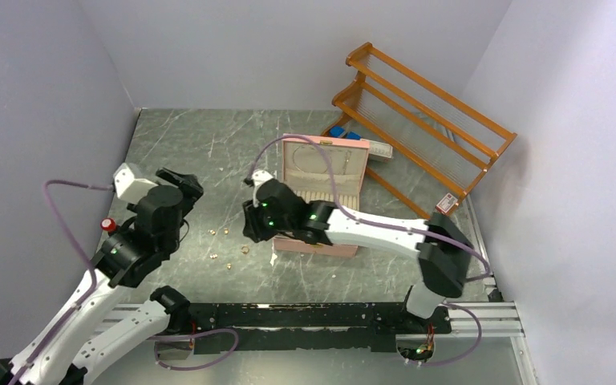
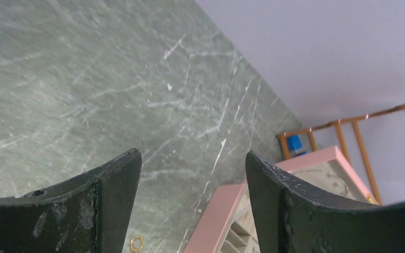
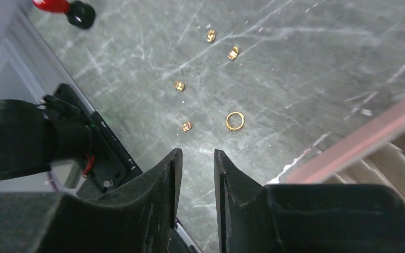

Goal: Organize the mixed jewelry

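Several tiny gold pieces lie on the grey marbled table left of the pink box: a gold ring and small studs. My right gripper hovers just right of them, jaws a narrow gap apart and empty. My left gripper is wide open and empty, raised to the left of the pieces; one gold ring shows below it. A thin loop lies faintly on the box lid's lining.
The pink jewelry box stands open, lid upright, under my right arm. A wooden rack leans at the back right, with blue items beside it. A red knob sits by the left arm. White walls enclose the table.
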